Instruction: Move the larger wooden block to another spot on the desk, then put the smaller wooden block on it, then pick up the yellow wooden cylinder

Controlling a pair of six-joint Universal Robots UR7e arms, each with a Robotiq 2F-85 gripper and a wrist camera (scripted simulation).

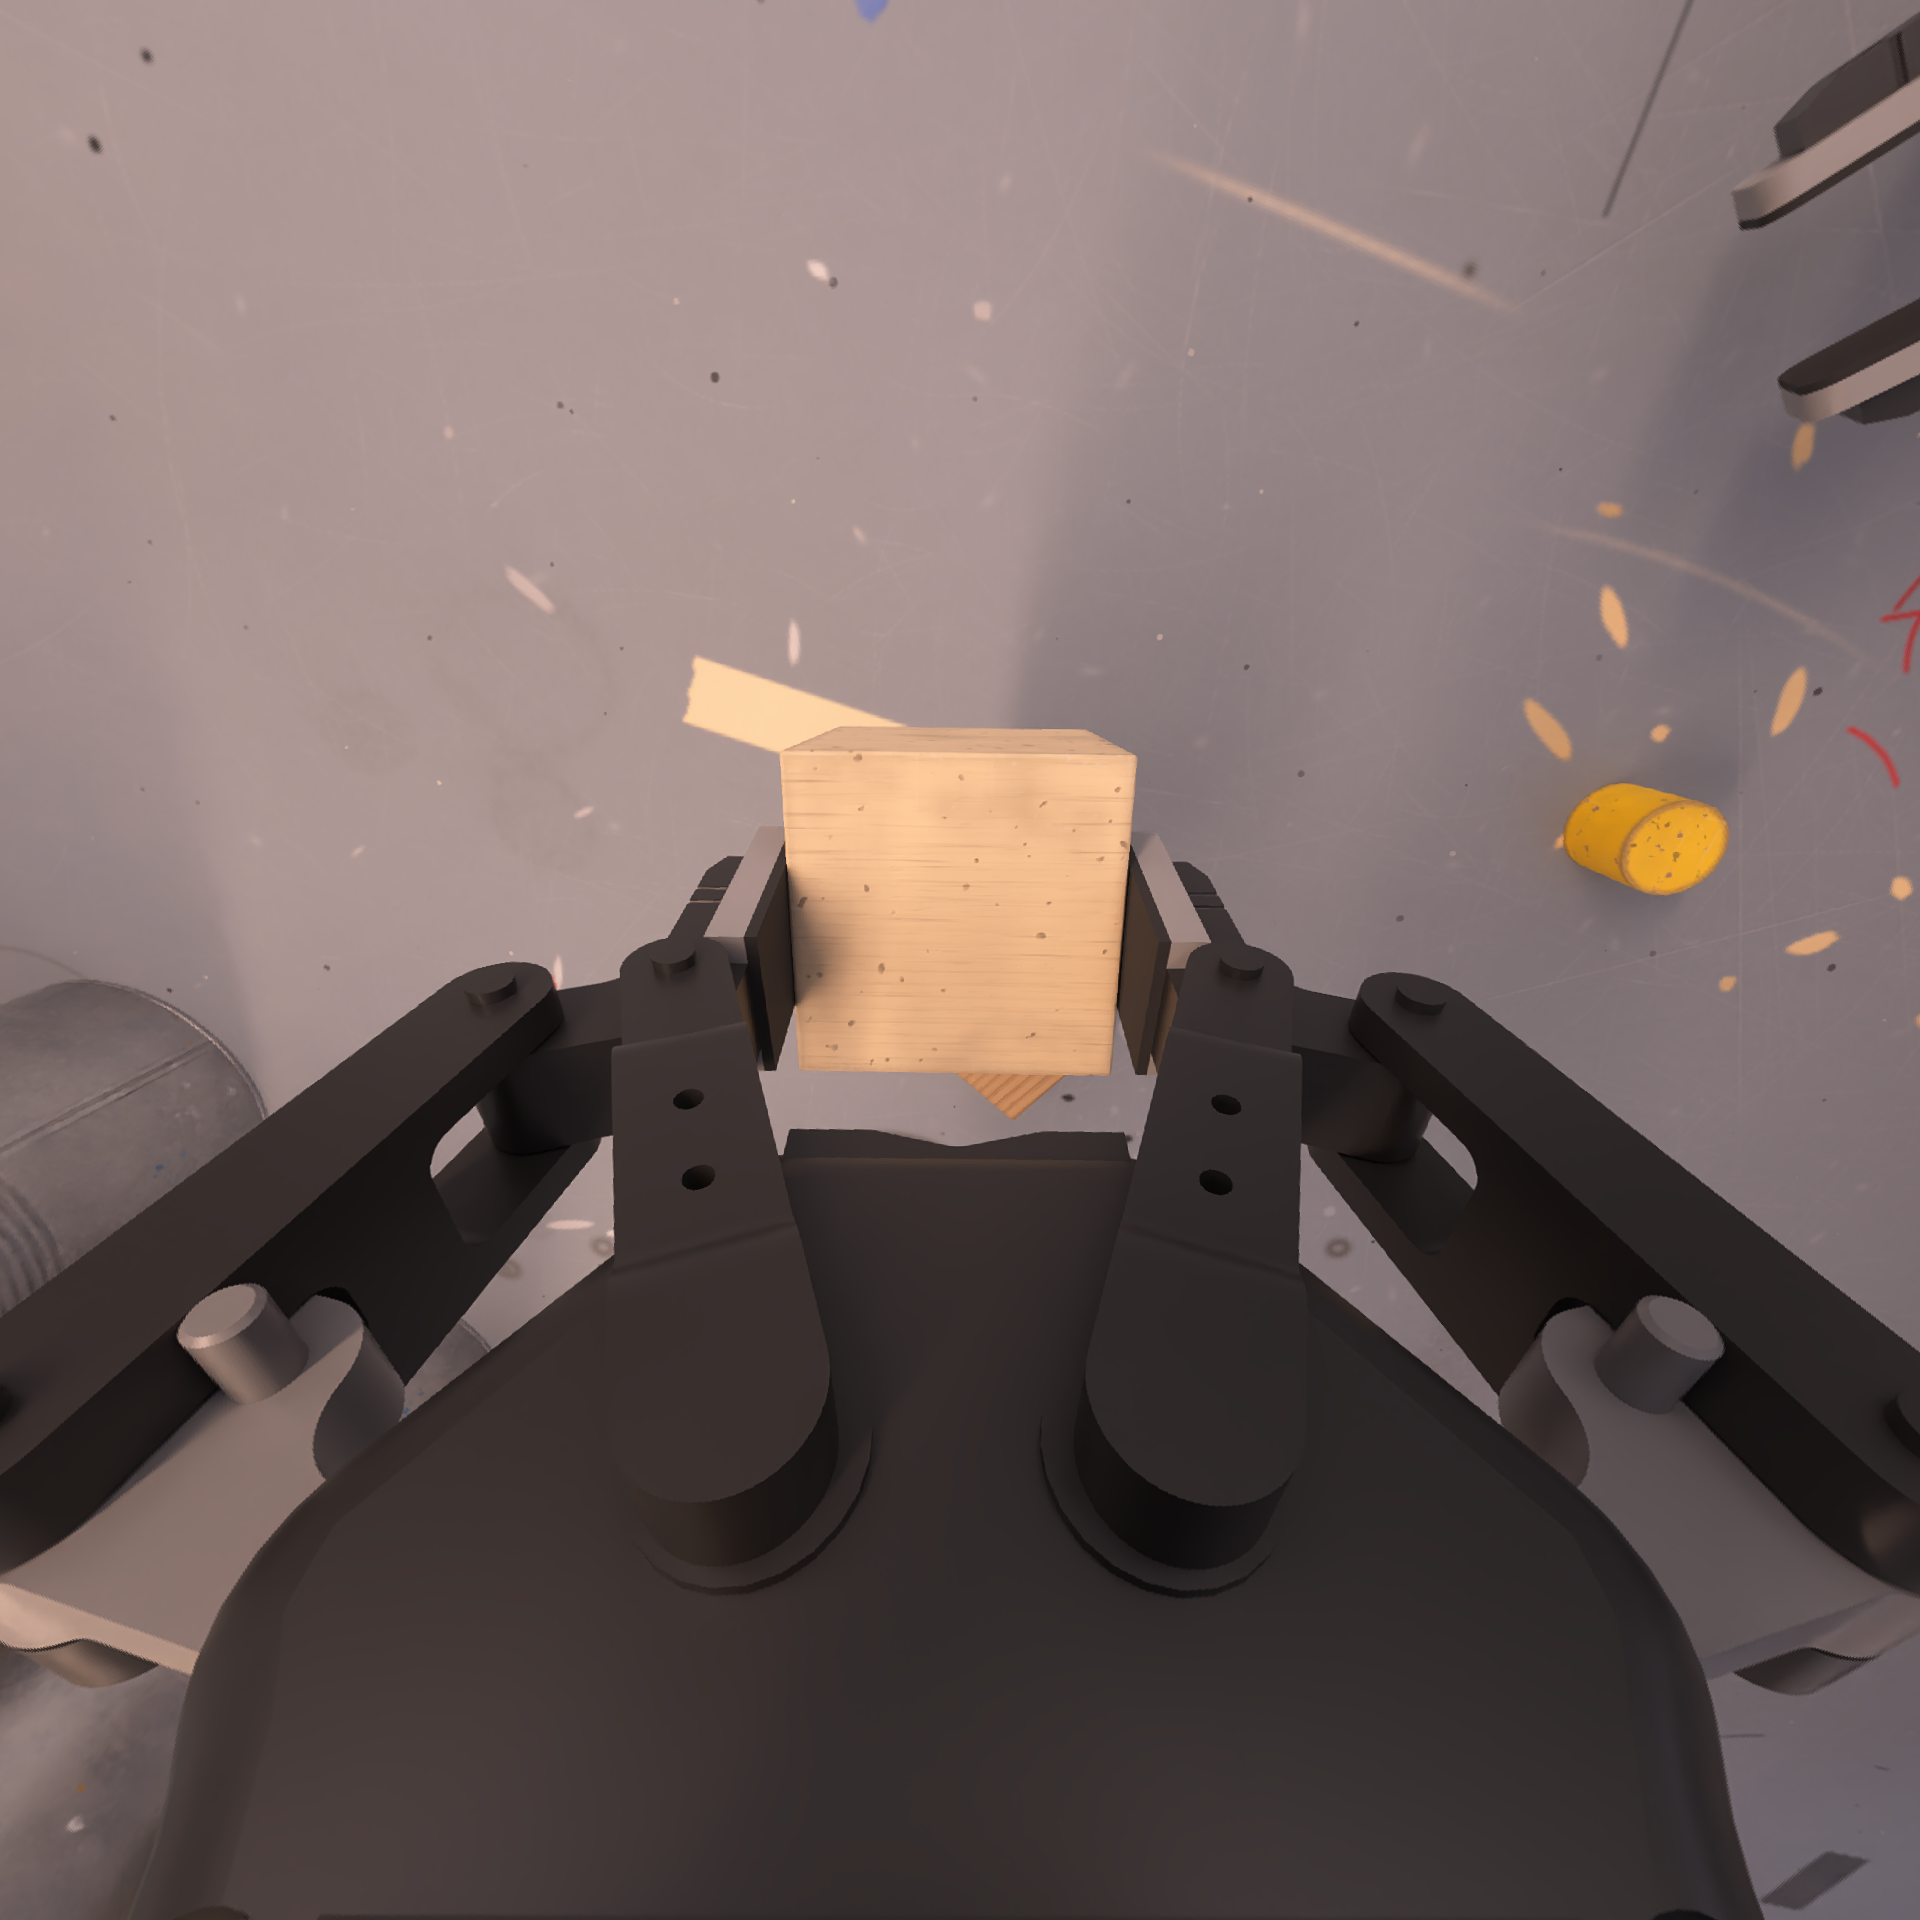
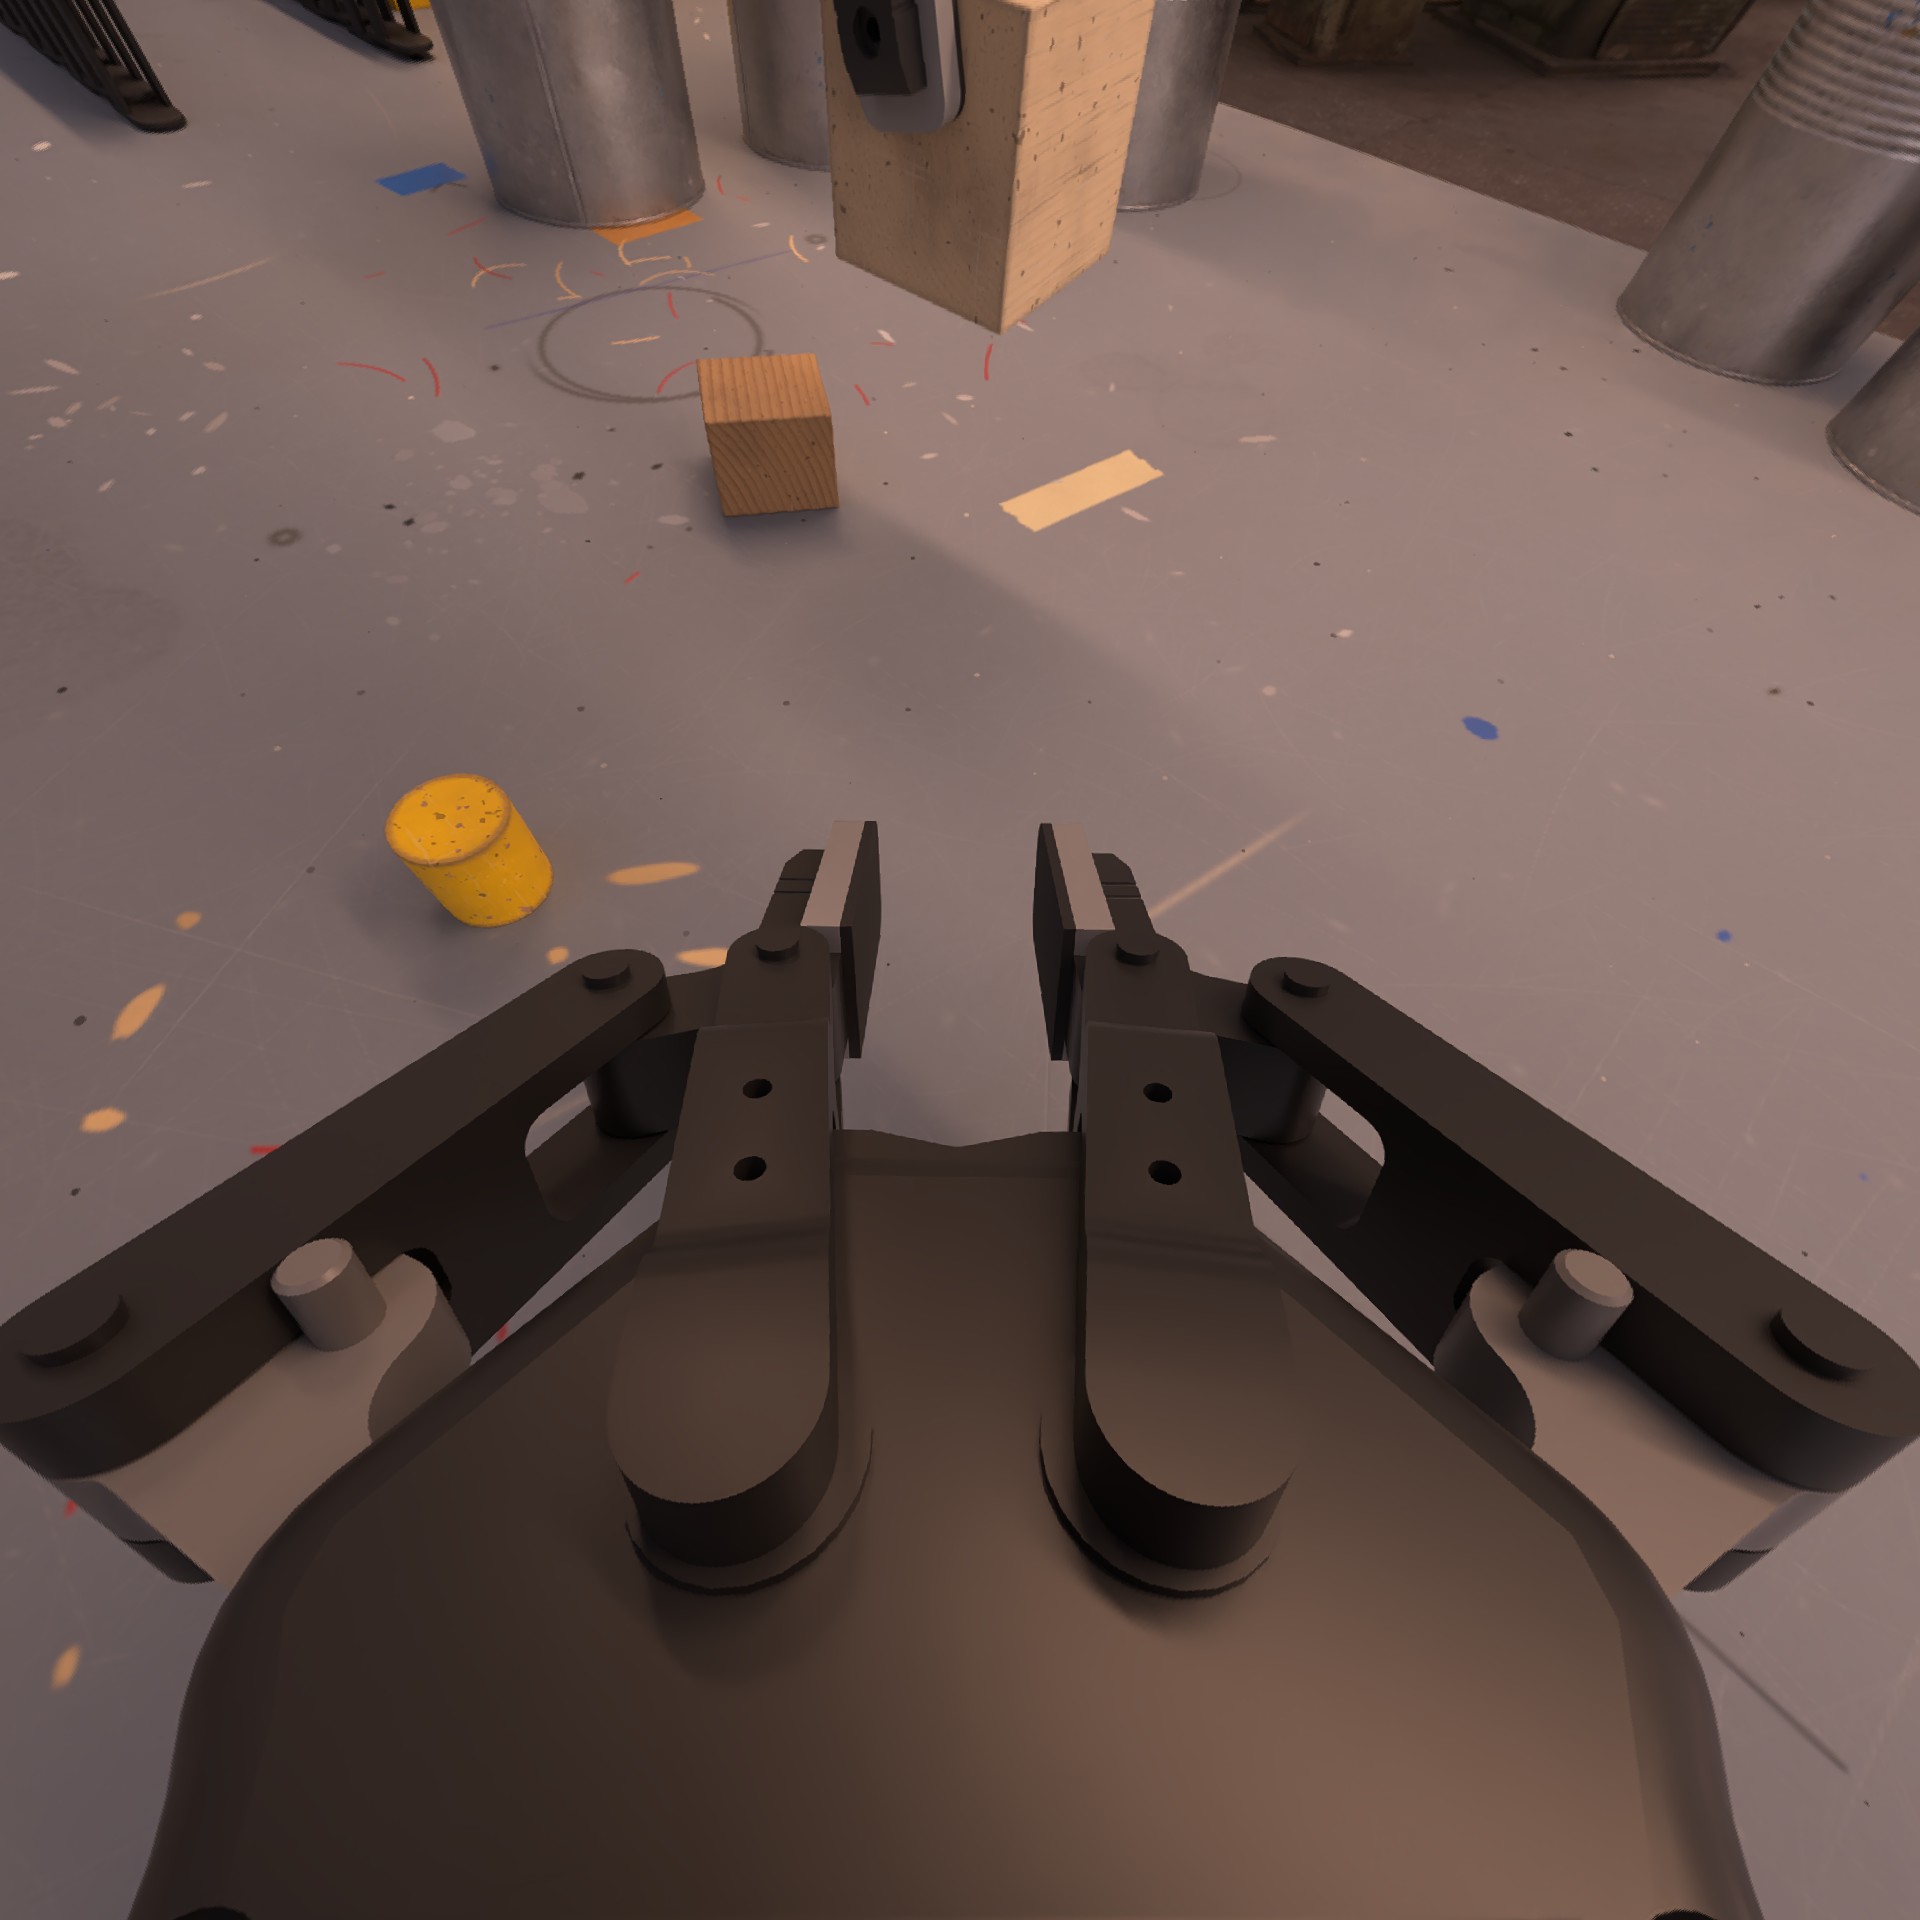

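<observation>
In the left wrist view, nearest to us, the left gripper (image 1: 956,935) is clamped on the larger wooden block (image 1: 956,904); each pad presses one side of it. We hold this pale block in the air, above the desk (image 1: 416,416). Just under its lower edge we see a corner of the smaller wooden block (image 1: 1010,1093), which lies farther down on the desk. Behind the held block a strip of beige tape (image 1: 769,707) is stuck on the surface. To the right, well apart, the yellow wooden cylinder (image 1: 1647,837) stands upright. At the left edge a metal can (image 1: 94,1101) is partly visible.

In the right wrist view, the right gripper (image 2: 957,935) is nearest, with its fingers apart and nothing between them. It hangs above the desk (image 2: 1455,935). To its left the yellow wooden cylinder (image 2: 468,850) stands upright on the desk. Farther away the smaller wooden block (image 2: 769,434) sits on the surface, and the beige tape (image 2: 1081,488) is near it on the right. Beyond it the larger wooden block (image 2: 987,166) hangs in the air, with a finger of the left gripper (image 2: 904,62) on its face. Several metal cans (image 2: 582,104) stand at the back.
</observation>
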